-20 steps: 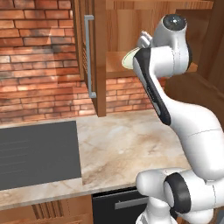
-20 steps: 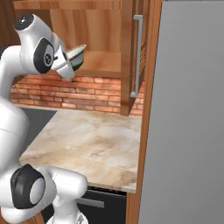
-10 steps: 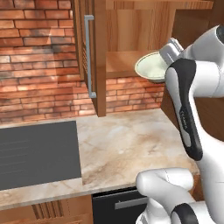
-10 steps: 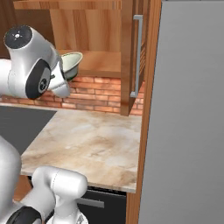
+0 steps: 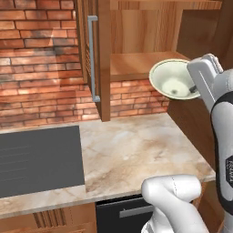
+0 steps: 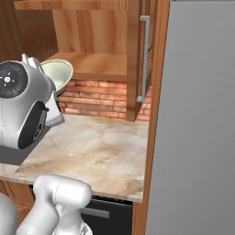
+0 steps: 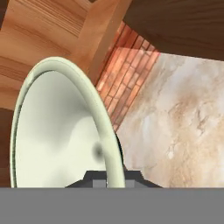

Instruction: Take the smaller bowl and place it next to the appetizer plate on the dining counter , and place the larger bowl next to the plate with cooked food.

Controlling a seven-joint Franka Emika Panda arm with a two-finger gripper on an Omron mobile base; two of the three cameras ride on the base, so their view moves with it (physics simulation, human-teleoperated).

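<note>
The smaller bowl [image 5: 174,79], pale cream with a green tint, hangs tilted on its side in front of the open wall cabinet, above the counter's right end. My gripper [image 5: 195,88] is shut on its rim, at the bowl's right edge. In the hand view the smaller bowl [image 7: 57,131] stands edge-on, and its rim runs down between the fingertips of my gripper [image 7: 108,174]. From the right base view the smaller bowl [image 6: 58,75] peeks out behind my hand. The larger bowl, the appetizer plate, the plate with cooked food and the dining counter are out of view.
A beige marbled counter [image 5: 136,150] lies below, with a dark cooktop [image 5: 36,159] at its left. The cabinet door [image 5: 98,59] stands open, edge toward me, with a bare wooden shelf [image 5: 136,63] behind it. A tall grey fridge side [image 6: 197,128] bounds the right.
The arm has swung right and down, carrying the smaller bowl out from the cabinet shelf. The bowl now tilts its opening more toward the left base camera.
</note>
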